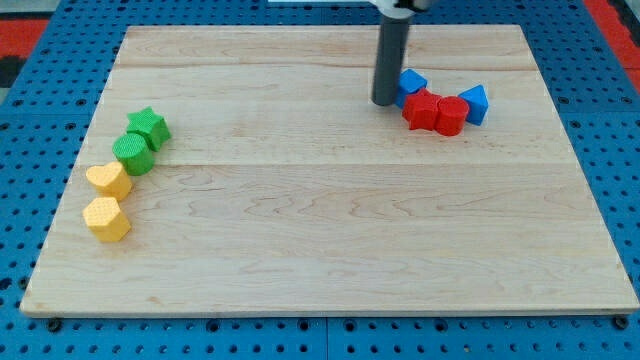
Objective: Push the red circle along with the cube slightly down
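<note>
My tip [385, 102] rests on the board at the upper right, just left of a cluster of red and blue blocks. A blue cube [411, 83] lies right beside the rod, at its right. Below it sit a red block of unclear shape [421, 110] and a red circle [451, 115], side by side and touching. A blue triangular block [474, 103] touches the red circle on its right. The tip is a small gap away from the left red block and nearly against the blue cube.
At the view's left a green star [148, 127], a green circle [133, 153], a yellow heart [109, 180] and a yellow hexagon-like block [107, 219] form a chain. The wooden board [330, 250] ends in edges over a blue pegboard.
</note>
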Robot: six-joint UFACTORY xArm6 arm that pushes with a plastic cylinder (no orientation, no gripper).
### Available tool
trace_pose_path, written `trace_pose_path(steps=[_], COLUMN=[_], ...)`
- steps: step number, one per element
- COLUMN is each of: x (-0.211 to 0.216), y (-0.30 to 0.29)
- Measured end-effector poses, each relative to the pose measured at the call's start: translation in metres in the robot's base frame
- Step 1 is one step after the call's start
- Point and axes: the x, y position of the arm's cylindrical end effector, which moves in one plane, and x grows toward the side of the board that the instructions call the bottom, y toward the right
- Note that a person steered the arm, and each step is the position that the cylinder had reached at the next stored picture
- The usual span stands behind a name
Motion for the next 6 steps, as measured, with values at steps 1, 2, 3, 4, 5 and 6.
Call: trace_pose_path(steps=[1,2,3,4,5,6], x=[-0.022,0.003,-0.035,-0.06,-0.017,0.035], y=[0.044,0.069,0.044,0.086,0.111,0.094])
